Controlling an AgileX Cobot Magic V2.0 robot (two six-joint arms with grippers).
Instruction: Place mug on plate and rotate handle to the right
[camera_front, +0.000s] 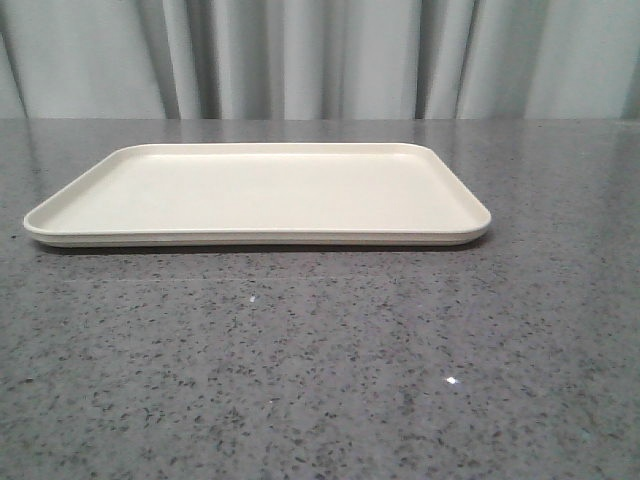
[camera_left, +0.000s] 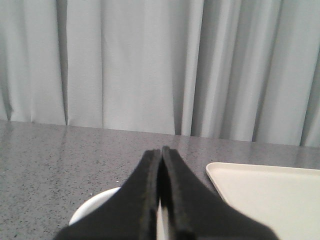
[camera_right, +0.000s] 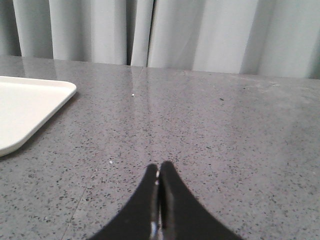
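Observation:
The cream plate (camera_front: 258, 190) lies flat at the middle of the grey table in the front view, with nothing on it; neither gripper shows there. In the left wrist view a corner of the plate (camera_left: 265, 192) shows, and a curved white edge of the mug (camera_left: 92, 206) peeks out beneath my left gripper (camera_left: 161, 150), whose fingers are pressed together with nothing between them. The mug's handle and face are hidden. My right gripper (camera_right: 159, 166) is shut and empty above bare table, with the plate's corner (camera_right: 30, 107) off to its side.
The speckled grey table (camera_front: 320, 370) stretches in front of the plate. Grey curtains (camera_front: 320, 60) hang behind the table's far edge.

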